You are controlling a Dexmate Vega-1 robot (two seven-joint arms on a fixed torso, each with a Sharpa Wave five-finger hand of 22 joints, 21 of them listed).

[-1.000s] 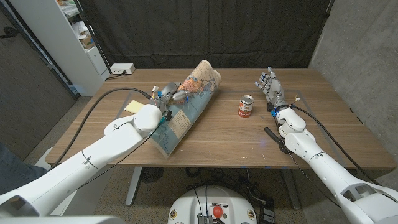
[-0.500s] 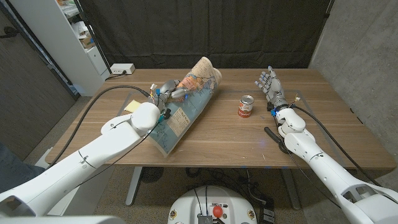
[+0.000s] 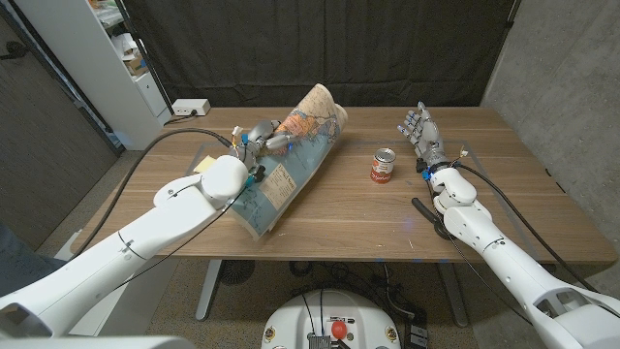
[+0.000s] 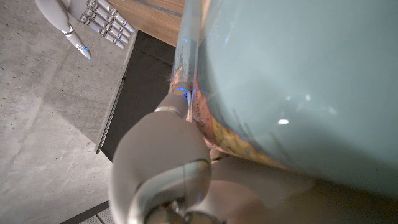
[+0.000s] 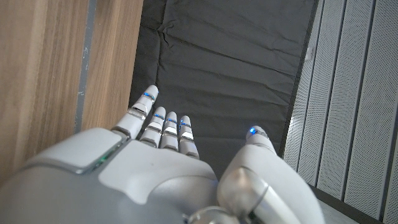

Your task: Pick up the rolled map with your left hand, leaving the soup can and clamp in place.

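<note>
My left hand (image 3: 263, 136) wraps around the rolled map (image 3: 291, 160), fingers curled over its upper side, gripping it. The map slants across the table (image 3: 358, 208), its far end raised toward one o'clock and its near end low near the table's front edge at seven o'clock. My right hand (image 3: 423, 136) holds nothing, fingers straight and slightly apart. The soup can (image 3: 384, 166) stands upright at eight o'clock from that hand, apart from it and from the map.
</note>
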